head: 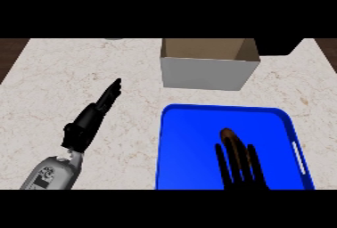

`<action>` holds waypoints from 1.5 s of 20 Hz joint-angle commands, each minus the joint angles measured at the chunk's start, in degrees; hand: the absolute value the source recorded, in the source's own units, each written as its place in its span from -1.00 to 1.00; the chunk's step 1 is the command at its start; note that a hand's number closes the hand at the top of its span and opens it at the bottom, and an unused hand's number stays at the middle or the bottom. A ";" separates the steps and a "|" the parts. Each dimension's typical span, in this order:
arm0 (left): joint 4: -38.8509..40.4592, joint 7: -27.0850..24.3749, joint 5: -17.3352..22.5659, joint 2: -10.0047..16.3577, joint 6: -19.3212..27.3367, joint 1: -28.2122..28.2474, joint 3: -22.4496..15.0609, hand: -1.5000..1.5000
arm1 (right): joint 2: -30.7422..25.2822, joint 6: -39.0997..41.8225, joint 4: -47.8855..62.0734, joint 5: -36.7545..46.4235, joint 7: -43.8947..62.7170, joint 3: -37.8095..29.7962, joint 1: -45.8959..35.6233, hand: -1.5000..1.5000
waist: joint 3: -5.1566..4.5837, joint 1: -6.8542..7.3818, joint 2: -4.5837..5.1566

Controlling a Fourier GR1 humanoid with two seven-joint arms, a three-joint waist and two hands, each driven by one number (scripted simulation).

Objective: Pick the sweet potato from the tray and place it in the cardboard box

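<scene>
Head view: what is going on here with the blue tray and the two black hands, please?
The robot's right hand lies open, fingers straight, over the sweet potato in the blue tray. Only the potato's far end shows, so I cannot tell whether the hand touches it. It is not yet grasped. The cardboard box stands open just behind the tray. The left hand is open over the counter, left of the tray, holding nothing.
</scene>
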 commanded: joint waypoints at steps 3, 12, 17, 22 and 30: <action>1.54 -1.62 -3.43 -3.83 -0.92 0.54 0.17 0.00 | 5.29 1.27 8.77 -1.36 -1.03 -4.78 -5.27 -1.00 | 0.07 0.56 0.13; -1.07 0.03 -4.62 -4.33 -4.57 2.24 3.55 0.00 | 6.46 -1.12 17.02 -2.53 -3.33 -11.87 -8.60 -1.00 | 0.07 0.67 0.11; 2.07 -1.25 -5.16 -4.59 -6.60 0.85 7.03 0.00 | 3.49 -8.85 13.74 0.54 -4.31 -7.17 -1.75 -1.00 | 0.07 0.31 0.06; 1.33 -0.29 -7.47 -6.75 -8.80 0.20 7.92 0.00 | 5.37 -8.51 19.22 0.70 -6.86 -11.91 -5.91 -1.00 | 0.07 0.45 0.09; -3.17 1.71 -8.28 -8.50 -9.26 2.76 8.09 0.00 | 7.59 -8.55 25.59 1.11 -6.87 -13.27 -6.16 -1.00 | 0.08 0.66 0.07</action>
